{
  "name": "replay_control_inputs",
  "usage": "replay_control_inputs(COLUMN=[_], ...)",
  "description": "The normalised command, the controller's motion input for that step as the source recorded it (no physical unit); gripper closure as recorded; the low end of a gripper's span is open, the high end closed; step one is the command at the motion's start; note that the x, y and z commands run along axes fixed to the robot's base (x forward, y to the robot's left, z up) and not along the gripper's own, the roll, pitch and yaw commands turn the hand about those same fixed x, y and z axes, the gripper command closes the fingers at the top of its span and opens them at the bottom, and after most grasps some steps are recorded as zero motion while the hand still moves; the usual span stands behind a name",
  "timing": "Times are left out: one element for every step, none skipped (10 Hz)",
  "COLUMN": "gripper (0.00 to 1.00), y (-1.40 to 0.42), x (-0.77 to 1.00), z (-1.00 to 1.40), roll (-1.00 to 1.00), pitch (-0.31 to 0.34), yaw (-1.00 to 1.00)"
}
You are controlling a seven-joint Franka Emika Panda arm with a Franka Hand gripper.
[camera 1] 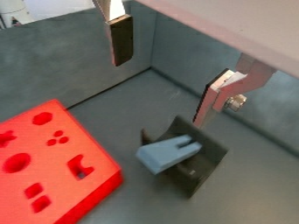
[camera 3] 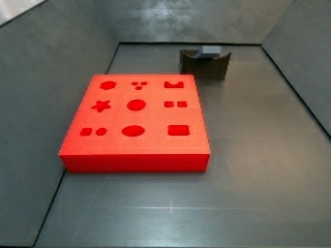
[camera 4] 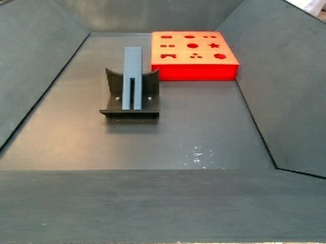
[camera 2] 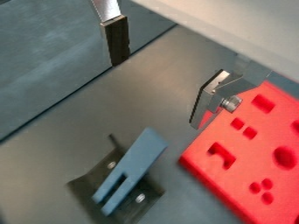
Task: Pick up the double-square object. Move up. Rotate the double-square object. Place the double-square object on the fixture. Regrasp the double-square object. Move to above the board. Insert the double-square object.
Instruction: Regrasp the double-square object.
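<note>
The double-square object [camera 4: 132,74], a slim blue-grey bar, rests in the fixture [camera 4: 130,103], leaning up against its dark upright. In a wrist view its near end [camera 1: 170,153] looks forked, though that is blurry. The gripper [camera 1: 176,74] hovers above it, jaws wide apart, nothing between the fingers [camera 1: 121,39]. The red board [camera 3: 135,123] lies well apart on the dark grey floor [camera 4: 192,133], which grey walls [camera 3: 142,19] enclose.
</note>
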Motion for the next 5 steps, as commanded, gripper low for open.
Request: replay_control_inputs(gripper=[0.00, 0.00, 0.00, 0.00, 0.00], y=[-0.02, -0.02, -0.03, -0.03, -0.03], x=[0.01, 0.03, 0.04, 0.06, 0.07], z=[0.01, 0.01, 0.00, 0.00, 0.00], roll=[1.00, 1.00, 1.00, 1.00, 1.00], pitch=[0.032, 0.037, 0.050, 0.067, 0.083], yaw=[0.02, 0.03, 0.03, 0.04, 0.04])
